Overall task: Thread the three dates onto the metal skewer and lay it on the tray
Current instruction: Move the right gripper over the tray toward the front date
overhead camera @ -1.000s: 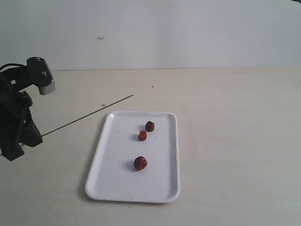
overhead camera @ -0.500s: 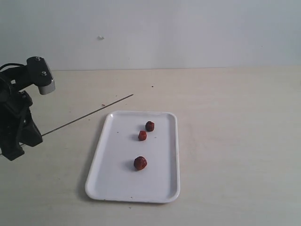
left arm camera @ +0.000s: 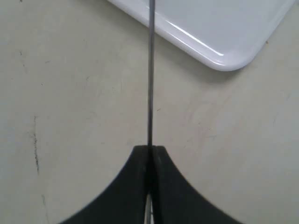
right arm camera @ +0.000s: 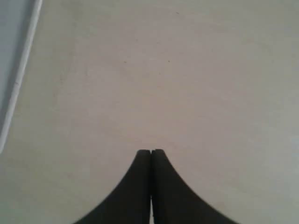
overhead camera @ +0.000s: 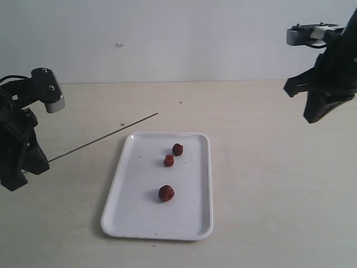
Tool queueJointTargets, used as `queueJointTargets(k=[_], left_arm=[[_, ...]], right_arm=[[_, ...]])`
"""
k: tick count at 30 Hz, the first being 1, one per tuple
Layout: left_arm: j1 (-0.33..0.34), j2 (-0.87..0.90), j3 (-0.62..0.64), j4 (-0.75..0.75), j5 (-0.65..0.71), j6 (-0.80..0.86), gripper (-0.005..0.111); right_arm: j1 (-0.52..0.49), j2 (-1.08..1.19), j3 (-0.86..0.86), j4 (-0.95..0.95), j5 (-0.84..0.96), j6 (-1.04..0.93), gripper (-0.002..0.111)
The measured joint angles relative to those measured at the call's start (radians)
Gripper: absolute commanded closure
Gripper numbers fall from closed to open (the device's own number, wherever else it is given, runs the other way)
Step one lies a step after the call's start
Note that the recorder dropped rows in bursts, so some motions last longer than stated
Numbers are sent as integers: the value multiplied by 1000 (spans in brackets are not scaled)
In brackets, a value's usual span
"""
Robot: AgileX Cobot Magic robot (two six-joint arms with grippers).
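Now the right arm arrives

Three dates lie loose on the tray, none threaded. The metal skewer slants past the tray's left side, one end pinched in the left gripper. The right gripper, absent half a second ago, hangs high at far right, closed on nothing. It is probably coming for a date.

Three dates, one metal skewer and one white tray share a single pale tabletop. Two black robot arms are in the frame, the left arm and the right arm, with one gripper apiece: the left gripper and the right gripper, two in all. One plain wall stands behind.
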Motion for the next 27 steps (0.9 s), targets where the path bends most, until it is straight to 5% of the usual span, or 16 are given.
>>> queueJointTargets(k=[4,10,15,27], left_arm=[[0,0,0,0,6,0,107],[0,0,0,0,6,0,107],[0,0,0,0,6,0,107],[26,15,0,19,-11,-13,107]], right_arm=[[104,0,35,4,-104,31,104],[283,26,36,11,-171,38,78],[405,110,17,3,-206,39,77],[486,238,17,84,-292,-1,64]])
